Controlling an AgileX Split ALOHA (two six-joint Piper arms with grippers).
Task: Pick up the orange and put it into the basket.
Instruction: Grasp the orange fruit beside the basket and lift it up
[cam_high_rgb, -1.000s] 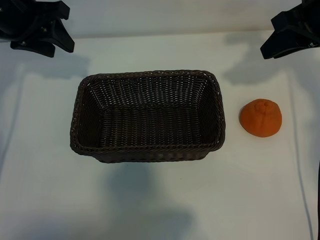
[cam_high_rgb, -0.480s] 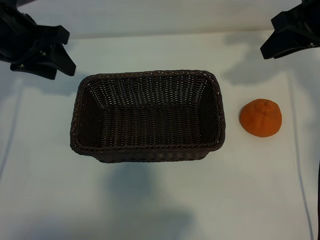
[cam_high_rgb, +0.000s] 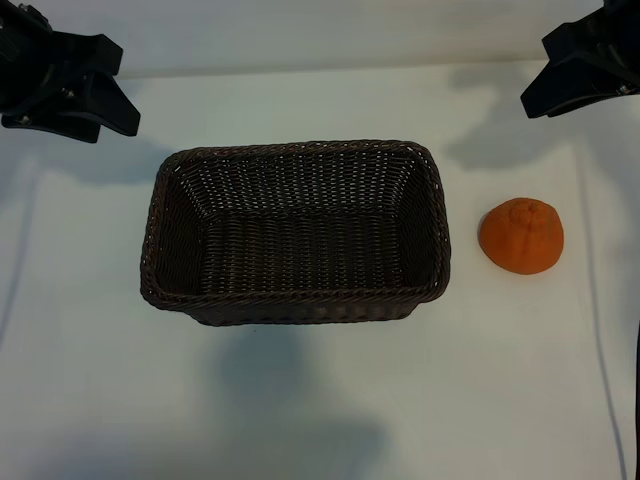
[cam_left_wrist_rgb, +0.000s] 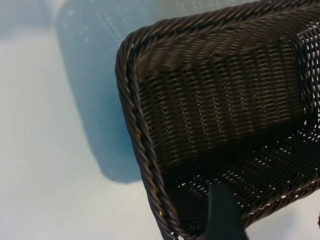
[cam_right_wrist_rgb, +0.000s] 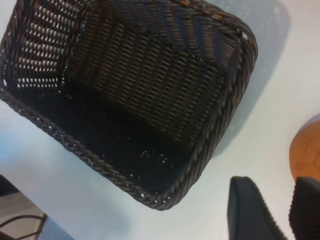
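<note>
Orange, matte and dimpled, the orange (cam_high_rgb: 521, 235) sits on the white table (cam_high_rgb: 300, 400) just right of the empty basket (cam_high_rgb: 295, 232), not touching it. The right gripper (cam_high_rgb: 578, 75), at the far right corner, should descend over the fruit and close around its widest part. Its jaws stand partly apart, holding nothing (the orange lies nearer, apart from them). The left gripper (cam_high_rgb: 62, 85) hovers far left, jaws wide.
</note>
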